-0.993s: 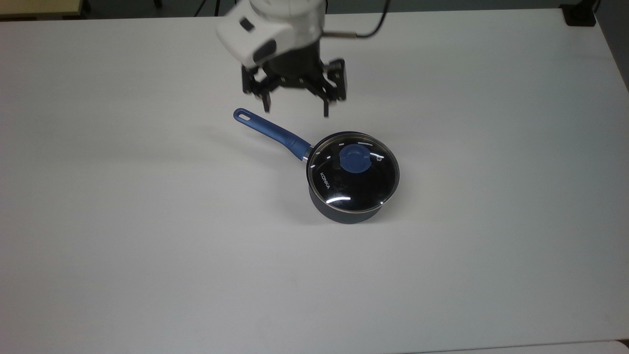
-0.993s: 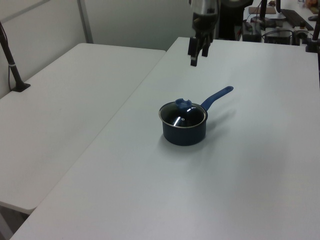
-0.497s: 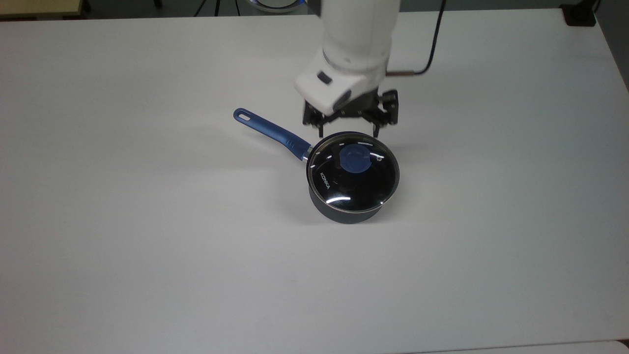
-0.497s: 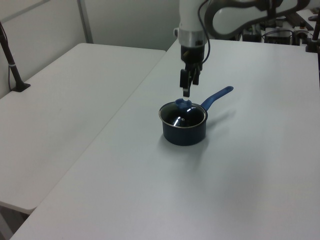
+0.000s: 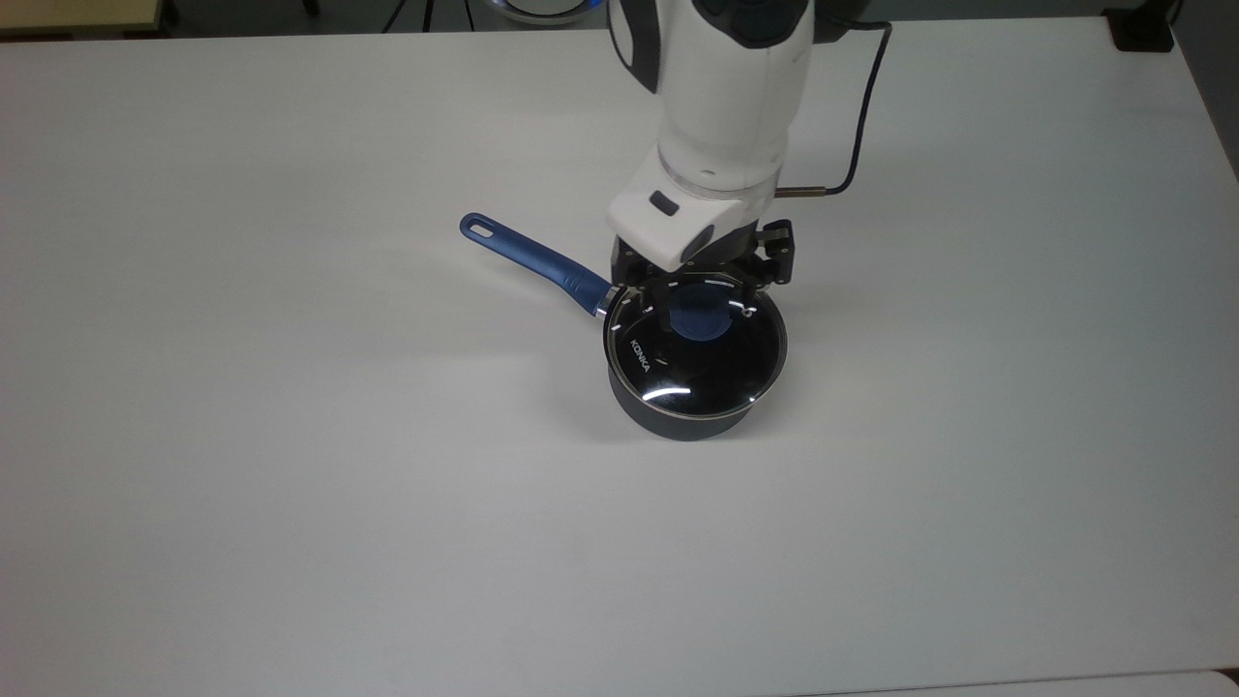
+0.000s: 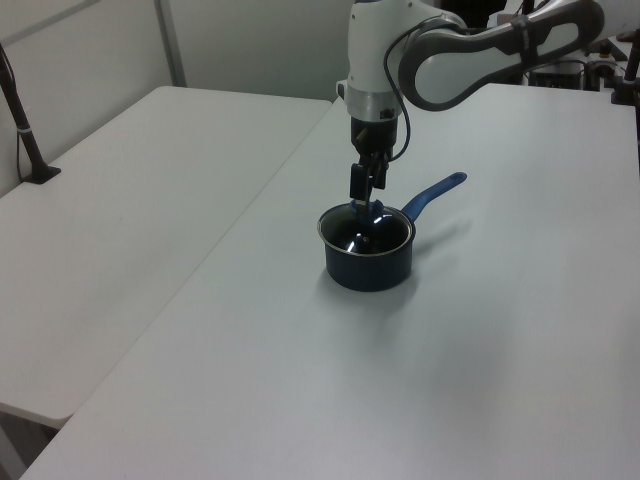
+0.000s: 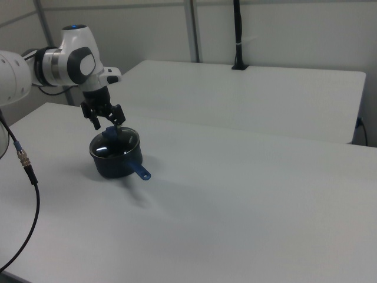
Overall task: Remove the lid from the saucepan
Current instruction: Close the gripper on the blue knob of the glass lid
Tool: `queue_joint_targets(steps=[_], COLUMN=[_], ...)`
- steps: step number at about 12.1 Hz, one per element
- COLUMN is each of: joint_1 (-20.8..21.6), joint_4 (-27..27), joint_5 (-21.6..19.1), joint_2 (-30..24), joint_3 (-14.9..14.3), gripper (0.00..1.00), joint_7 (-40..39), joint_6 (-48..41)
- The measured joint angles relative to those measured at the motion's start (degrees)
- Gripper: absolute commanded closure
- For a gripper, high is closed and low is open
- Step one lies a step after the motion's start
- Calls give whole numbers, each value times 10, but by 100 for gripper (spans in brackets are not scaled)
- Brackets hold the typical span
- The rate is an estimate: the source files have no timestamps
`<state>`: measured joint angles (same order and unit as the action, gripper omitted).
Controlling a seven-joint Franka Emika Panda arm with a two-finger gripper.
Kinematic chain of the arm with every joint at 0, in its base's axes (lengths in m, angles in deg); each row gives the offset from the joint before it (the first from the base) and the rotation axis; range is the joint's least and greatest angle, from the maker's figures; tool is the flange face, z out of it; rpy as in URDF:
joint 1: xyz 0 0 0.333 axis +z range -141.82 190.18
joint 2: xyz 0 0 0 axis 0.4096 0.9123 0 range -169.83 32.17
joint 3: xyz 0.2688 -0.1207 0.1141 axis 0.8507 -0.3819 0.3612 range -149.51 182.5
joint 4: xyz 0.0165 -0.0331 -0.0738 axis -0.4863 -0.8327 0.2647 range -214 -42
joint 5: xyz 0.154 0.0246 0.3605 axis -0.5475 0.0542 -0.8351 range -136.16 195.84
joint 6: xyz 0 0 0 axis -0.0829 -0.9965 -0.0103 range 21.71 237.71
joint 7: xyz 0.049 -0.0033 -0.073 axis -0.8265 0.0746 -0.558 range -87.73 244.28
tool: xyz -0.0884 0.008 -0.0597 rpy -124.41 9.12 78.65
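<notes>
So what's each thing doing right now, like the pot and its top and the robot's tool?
saucepan: upright on the white table, covered, blue handle pointing to the top view's upper left.
lid: on the saucepan, not lifted.
tool: open, fingers either side of the blue knob, not yet closed on it.

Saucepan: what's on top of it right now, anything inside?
The glass lid sits on the saucepan, with the open gripper around its blue knob. Through the glass the inside just looks dark; contents can't be told.
</notes>
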<state>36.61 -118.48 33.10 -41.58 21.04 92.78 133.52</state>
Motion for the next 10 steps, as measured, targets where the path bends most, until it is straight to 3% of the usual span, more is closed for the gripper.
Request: queue_joint_targets(steps=[6, 8, 10], joint_1=[6, 5, 5], joint_4=[0, 1, 1], joint_5=[4, 4, 10], joint_2=[7, 7, 7], joint_3=[-1, -2, -2], gripper=[22, 33, 57], joint_7=[8, 8, 8], joint_6=[0, 0, 2])
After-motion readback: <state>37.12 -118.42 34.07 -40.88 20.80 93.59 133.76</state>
